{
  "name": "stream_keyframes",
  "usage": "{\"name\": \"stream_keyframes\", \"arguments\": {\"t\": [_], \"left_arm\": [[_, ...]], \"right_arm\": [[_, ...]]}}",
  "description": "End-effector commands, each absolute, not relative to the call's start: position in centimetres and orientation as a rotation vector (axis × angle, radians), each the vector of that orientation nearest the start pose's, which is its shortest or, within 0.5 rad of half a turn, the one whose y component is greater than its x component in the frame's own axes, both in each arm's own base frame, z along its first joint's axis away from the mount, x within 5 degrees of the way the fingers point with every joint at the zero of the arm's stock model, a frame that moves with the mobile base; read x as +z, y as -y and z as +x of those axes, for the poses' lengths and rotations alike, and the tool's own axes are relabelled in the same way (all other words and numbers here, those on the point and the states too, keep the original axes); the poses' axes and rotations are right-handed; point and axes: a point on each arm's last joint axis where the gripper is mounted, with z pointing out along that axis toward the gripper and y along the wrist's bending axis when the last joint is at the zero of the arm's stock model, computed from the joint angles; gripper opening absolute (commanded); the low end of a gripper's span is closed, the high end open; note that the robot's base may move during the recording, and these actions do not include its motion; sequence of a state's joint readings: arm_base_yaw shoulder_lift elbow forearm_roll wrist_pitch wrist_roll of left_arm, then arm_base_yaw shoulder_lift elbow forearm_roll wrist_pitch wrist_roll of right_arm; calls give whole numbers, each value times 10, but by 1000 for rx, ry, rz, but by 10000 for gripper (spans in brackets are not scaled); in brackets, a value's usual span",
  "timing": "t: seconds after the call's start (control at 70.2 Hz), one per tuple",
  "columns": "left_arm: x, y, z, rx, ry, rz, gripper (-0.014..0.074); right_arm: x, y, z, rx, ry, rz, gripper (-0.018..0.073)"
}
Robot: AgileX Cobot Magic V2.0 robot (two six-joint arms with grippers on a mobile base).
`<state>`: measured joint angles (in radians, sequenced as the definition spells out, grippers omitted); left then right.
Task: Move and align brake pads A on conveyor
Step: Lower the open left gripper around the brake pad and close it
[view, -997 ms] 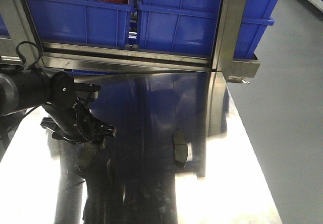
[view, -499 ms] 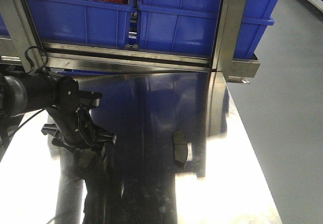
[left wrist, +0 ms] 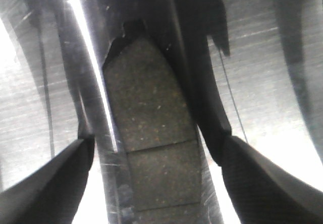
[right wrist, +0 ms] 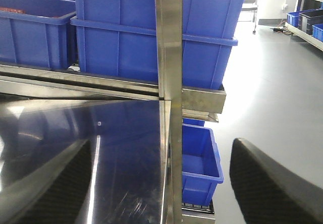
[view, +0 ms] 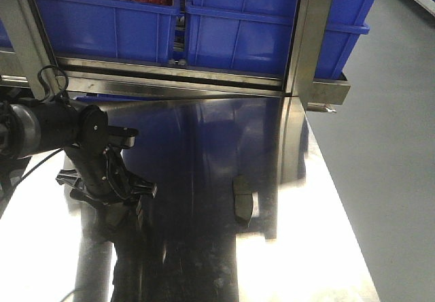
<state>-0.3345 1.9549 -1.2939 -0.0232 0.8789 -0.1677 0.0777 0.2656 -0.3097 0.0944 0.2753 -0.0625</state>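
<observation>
one brake pad (left wrist: 149,108) between wide-open left claw (left wrist: 156,142), not gripped

Over the last second, your left gripper (view: 109,192) sank lower and drifted slightly right. Its spread fingers (left wrist: 45,183) now straddle a brake pad (left wrist: 151,148) on the steel table (view: 306,247).

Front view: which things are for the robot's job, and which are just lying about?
For the job:
- pad under the open left gripper
- other pad, lying alone

Just there:
- blue bins
- steel table
- steel post
</observation>
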Motion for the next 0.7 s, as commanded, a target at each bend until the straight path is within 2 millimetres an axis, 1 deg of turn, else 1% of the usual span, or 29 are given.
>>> {"name": "stream_keyframes", "arguments": {"t": [0.0,0.242,0.385,0.541,0.684], "left_arm": [[183,129,359,-116,-2930,212,544],[184,130,361,-123,-2909,209,542],[184,129,359,-118,-2925,211,519],[183,129,358,-112,-2940,212,452],[183,129,358,-114,-2936,212,358]], "right_arm": [[292,-7,74,91,-1619,-53,536],[292,-7,74,91,-1619,-53,536],[292,-7,74,91,-1619,-53,536],[292,-7,74,91,-1619,-53,536],[292,-7,74,91,-1619,-53,536]]}}
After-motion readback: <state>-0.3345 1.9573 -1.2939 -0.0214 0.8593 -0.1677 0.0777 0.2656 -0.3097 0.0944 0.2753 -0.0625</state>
